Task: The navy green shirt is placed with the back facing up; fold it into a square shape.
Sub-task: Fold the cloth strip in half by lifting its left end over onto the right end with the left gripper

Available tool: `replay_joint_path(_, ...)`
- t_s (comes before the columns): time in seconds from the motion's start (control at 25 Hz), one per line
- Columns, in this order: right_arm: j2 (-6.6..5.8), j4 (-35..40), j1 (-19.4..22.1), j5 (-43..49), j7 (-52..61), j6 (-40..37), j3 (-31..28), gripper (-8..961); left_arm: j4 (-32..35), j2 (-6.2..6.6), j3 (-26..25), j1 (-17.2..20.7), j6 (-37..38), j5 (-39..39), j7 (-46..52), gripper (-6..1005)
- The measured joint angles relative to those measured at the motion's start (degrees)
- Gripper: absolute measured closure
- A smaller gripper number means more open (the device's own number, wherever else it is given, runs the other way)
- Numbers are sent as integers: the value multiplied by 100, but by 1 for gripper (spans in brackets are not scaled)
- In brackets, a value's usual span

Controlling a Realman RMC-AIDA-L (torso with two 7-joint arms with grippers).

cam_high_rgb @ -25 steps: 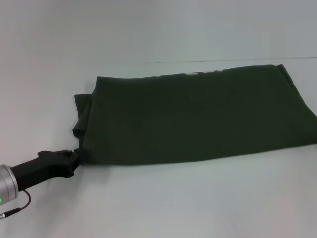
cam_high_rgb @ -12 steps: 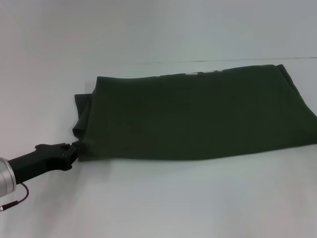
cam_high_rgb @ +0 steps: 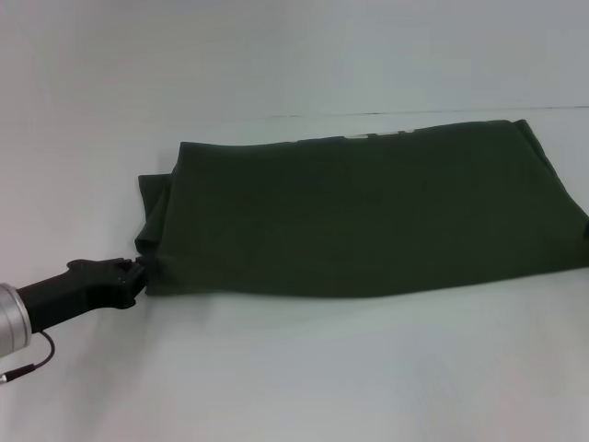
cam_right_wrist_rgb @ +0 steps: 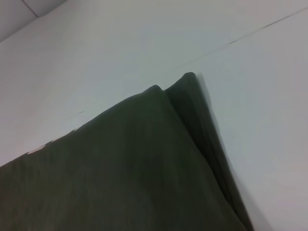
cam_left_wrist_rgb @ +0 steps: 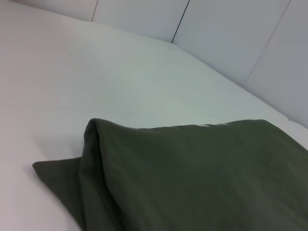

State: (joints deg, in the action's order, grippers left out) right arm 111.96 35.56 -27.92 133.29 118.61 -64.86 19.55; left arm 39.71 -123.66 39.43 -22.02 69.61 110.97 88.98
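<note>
The white tabletop (cam_high_rgb: 304, 368) fills almost all the head view, w/ pale wall panels behind it in the left wrist view. On it lies the navy green shirt (cam_high_rgb: 368, 221), already folded into a long band that goes from approx. the middle-left to the right edge of the head view; the top layer is flat and smooth. At its left end a lower layer sticks out as a small flap (cam_high_rgb: 152, 198), also seen in the left wrist view (cam_left_wrist_rgb: 57, 178). At the far edge a thin pale strip shows, prob. a label, too small to read. In the right wrist view the shirt's other end (cam_right_wrist_rgb: 187, 96) rises in a small peak over the tabletop. The left gripper (cam_high_rgb: 138, 276) comes from the lower left, black w/ a silver arm segment behind it; its tip touches the near-left corner of the shirt. Jaws: closed on the cloth. Right gripper is not in view.
</note>
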Motion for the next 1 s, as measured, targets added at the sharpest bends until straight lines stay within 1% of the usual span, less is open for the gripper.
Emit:
replay_joint_path(0.08, 4, -1, -1, -15, -14, 0, 0, 163, 1, 0, 2, -8, 0, 1, 0, 996)
replay_joint_path(0.52, 0, -101, -45, -3, -41, 28, 52, 340, -37, -12, -3, -23, -43, 3, -5, 995)
replay_joint_path(0.6, -1, -102, -32, -11, -46, 31, 51, 584, -39, -15, -4, -22, -44, 3, -8, 995)
replay_joint_path(0.84, 0, -105, 17, -39, -84, 28, 10, 792, -35, 1, 0, -20, -38, 3, -6, 995)
replay_joint_path(1.0, 4, -119, 128, -184, -167, -48, -39, 900, -3, 19, -2, 4, -18, -11, -4, 995)
